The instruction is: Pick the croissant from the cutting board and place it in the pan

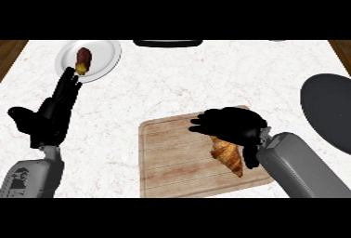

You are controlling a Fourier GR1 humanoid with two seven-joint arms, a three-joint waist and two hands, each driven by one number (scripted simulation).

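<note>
A golden-brown croissant [229, 156] lies over the right part of the wooden cutting board [171, 158]. My right hand [230, 124] is on its upper end with fingers stretched out to the left, hiding that end. The dark grey pan [330, 111] sits at the right edge of the counter, partly cut off by the view. My left hand [53, 114] rests open at the left, fingers pointing up toward a plate.
A white plate [96, 58] with a brown and yellow food item [83, 59] stands at the back left. A dark object [168, 42] shows at the counter's far edge. Wooden strips border the white marble counter at both top corners.
</note>
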